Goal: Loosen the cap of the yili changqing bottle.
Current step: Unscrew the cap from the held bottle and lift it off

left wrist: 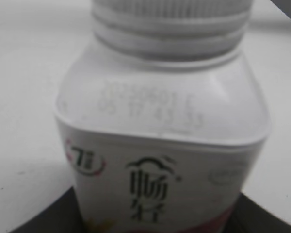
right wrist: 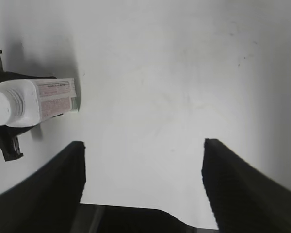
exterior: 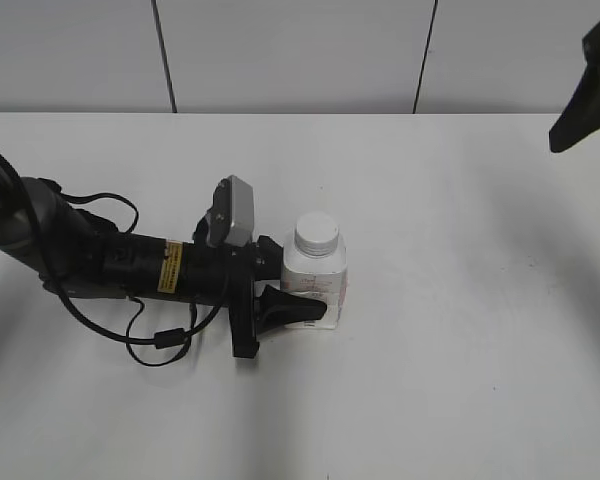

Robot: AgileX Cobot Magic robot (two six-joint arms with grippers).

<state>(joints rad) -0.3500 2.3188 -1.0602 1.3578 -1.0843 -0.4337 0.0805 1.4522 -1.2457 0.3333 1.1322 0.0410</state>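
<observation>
The yili changqing bottle point(exterior: 315, 275) stands upright on the white table, white with pink and grey print. Its white cap point(exterior: 316, 233) sits on the neck. My left gripper point(exterior: 298, 287) lies low on the table and is shut on the bottle's lower body, one black finger in front and one behind. In the left wrist view the bottle point(left wrist: 160, 145) fills the frame, with the ridged cap point(left wrist: 169, 12) at the top edge. My right gripper point(exterior: 583, 92) hangs high at the far right, away from the bottle. It is open and empty point(right wrist: 143, 145). The right wrist view shows the bottle point(right wrist: 43, 102) at far left.
The white table point(exterior: 460, 350) spreads bare to the right of the bottle. A grey panelled wall point(exterior: 300, 50) runs along the back edge. The left arm's black cable point(exterior: 160, 340) loops on the table at the left.
</observation>
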